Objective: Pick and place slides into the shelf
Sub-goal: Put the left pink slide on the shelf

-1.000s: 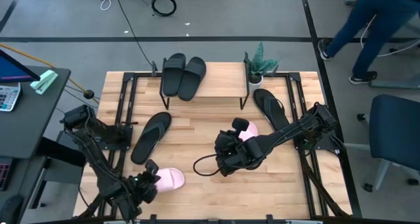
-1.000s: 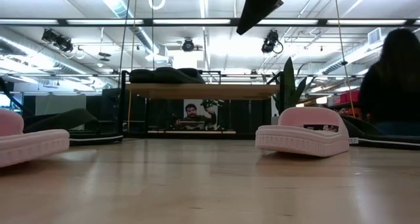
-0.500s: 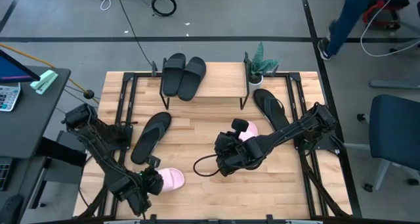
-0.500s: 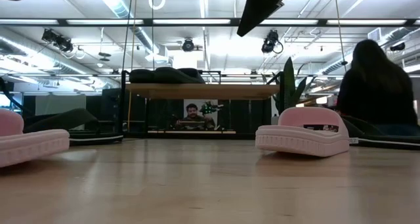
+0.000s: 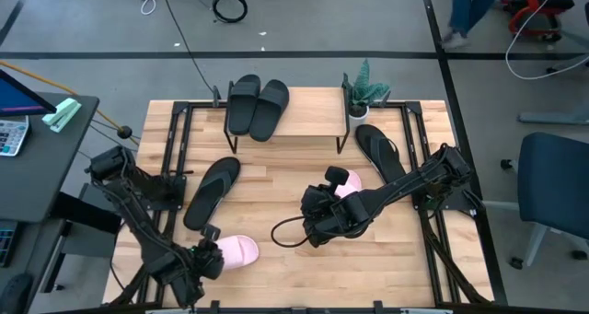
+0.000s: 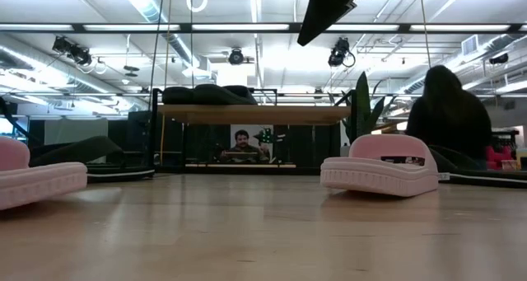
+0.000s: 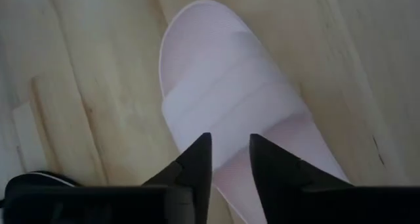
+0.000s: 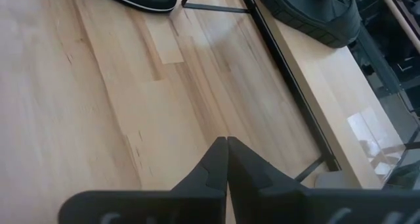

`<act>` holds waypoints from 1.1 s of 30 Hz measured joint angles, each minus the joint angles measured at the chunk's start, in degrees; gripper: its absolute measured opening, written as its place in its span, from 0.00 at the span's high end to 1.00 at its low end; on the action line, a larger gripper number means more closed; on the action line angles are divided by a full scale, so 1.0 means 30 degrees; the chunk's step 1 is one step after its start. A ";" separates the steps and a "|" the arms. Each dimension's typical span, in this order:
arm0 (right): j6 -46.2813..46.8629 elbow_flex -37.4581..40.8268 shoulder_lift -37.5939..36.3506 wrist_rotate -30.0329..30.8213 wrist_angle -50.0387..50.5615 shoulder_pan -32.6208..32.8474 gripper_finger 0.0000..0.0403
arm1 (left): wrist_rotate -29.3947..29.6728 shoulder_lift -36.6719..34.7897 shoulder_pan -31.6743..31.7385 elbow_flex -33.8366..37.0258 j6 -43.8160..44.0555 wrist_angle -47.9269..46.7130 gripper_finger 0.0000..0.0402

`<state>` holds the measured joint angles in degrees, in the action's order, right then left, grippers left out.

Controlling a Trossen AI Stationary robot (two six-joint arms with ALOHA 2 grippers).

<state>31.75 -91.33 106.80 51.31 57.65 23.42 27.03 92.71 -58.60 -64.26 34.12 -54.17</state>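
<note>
Pink slide (image 5: 237,250) flat on table (image 5: 276,190), near front-left corner, directly beneath left hand (image 5: 204,259); fingers (image 7: 197,161) slightly parted over band, not touching. Second pink slide (image 5: 348,187) mid-table, just beside right hand (image 5: 317,224), fingers pressed together, empty. Two black slides (image 5: 257,105) on shelf (image 5: 308,111); flip-flops (image 5: 211,191) on table.

The right arm (image 5: 405,183) covers part of one pink slide (image 5: 347,186); the person (image 5: 465,10) is cut off.
</note>
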 joint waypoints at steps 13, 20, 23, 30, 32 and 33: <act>0.0014 0.0000 0.0000 0.0011 -0.0007 0.0000 0.97 | 0.0044 0.1400 -0.0667 0.0018 -0.0232 0.0194 0.56; 0.0015 0.0000 0.0000 0.0015 -0.0015 -0.0022 0.97 | 0.1700 0.2675 -0.0565 0.0018 -0.1749 0.0045 0.58; 0.0015 0.0000 0.0000 0.0022 -0.0015 -0.0022 0.97 | 0.3183 0.2769 -0.0399 0.0024 -0.1761 -0.0015 0.60; 0.0015 0.0000 0.0000 0.0022 -0.0015 -0.0022 0.97 | 0.4181 0.2761 0.0499 0.0023 -0.1819 -0.0258 0.70; 0.0015 0.0000 0.0000 0.0022 -0.0015 -0.0022 0.97 | 0.4437 0.2761 0.0866 0.0026 -0.2209 -0.0246 0.76; 0.0008 0.0000 0.0000 0.0022 -0.0015 -0.0022 0.97 | 0.4587 0.2761 0.1060 0.0020 -0.2670 -0.0253 0.80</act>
<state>31.77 -91.33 106.80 51.37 57.60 23.35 40.79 100.99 -55.42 -64.20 26.11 -54.93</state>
